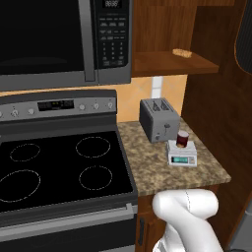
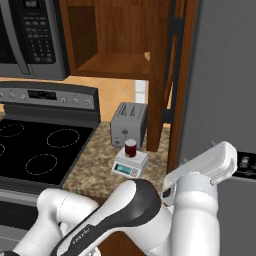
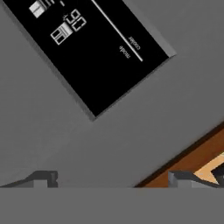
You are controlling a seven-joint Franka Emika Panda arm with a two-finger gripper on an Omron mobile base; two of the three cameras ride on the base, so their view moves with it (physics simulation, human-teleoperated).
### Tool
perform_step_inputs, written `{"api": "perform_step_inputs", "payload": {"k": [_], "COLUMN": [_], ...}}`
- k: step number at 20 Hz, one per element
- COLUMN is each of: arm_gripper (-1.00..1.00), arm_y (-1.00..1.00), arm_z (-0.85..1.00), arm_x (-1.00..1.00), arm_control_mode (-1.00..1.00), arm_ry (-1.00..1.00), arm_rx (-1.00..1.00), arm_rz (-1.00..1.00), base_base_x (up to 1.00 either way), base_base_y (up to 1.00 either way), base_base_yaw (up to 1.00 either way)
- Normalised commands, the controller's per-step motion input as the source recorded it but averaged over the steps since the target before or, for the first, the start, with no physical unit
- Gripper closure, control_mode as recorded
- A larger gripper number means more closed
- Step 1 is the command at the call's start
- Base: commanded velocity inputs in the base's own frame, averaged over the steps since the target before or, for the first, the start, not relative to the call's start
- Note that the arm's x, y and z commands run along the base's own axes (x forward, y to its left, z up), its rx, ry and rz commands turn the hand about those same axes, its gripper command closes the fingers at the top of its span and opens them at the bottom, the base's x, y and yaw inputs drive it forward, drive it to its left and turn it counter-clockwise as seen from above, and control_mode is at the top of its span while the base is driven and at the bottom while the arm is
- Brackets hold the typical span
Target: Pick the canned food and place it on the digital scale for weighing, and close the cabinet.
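Note:
The dark red canned food (image 1: 182, 139) (image 2: 130, 148) stands upright on the white digital scale (image 1: 182, 156) (image 2: 130, 165), on the counter in front of the toaster. Above it the brown cabinet (image 1: 167, 64) (image 2: 110, 40) is open. Its door (image 1: 216, 98) (image 2: 160, 75) swings out towards me, showing its dark bar handle (image 2: 172, 65). My gripper (image 3: 113, 180) is open with nothing between its fingertips (image 3: 43, 179). It faces the grey fridge front and its black display panel (image 3: 87, 48). My hand (image 2: 215, 162) is low at the right, well away from the can and below the door.
A grey toaster (image 1: 157, 119) (image 2: 127, 124) sits behind the scale on the granite counter (image 1: 147, 162). A tan biscuit (image 1: 182, 52) lies on the cabinet shelf. The microwave (image 1: 59, 39) hangs over the black stove (image 1: 59, 167). The grey fridge (image 2: 225, 75) fills the right side.

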Motion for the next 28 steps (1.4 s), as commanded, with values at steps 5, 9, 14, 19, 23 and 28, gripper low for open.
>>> {"api": "perform_step_inputs", "payload": {"k": [5,9,14,19,23,28], "arm_gripper": [-1.0,-1.0,-1.0,-1.0,-1.0,-1.0], "arm_y": [-0.14,0.01,0.23,0.5,0.42,0.38], "arm_z": [0.07,0.32,0.25,0.11,0.13,0.31], "arm_x": [0.43,0.14,0.04,-0.05,0.53,0.64], "arm_control_mode": [-1.0,-1.0,-1.0,-1.0,-1.0,-1.0], "arm_ry": [0.0,0.0,-0.07,-0.21,-0.04,-0.01], "arm_rx": [0.13,0.09,0.06,0.0,0.0,0.04], "arm_rz": [0.05,0.11,0.13,0.06,0.03,0.05], "base_base_x": [0.0,0.0,0.0,0.0,0.0,0.0], "base_base_y": [0.0,0.0,0.0,0.0,0.0,0.0], "base_base_yaw": [0.0,0.0,0.0,0.0,0.0,0.0]}}
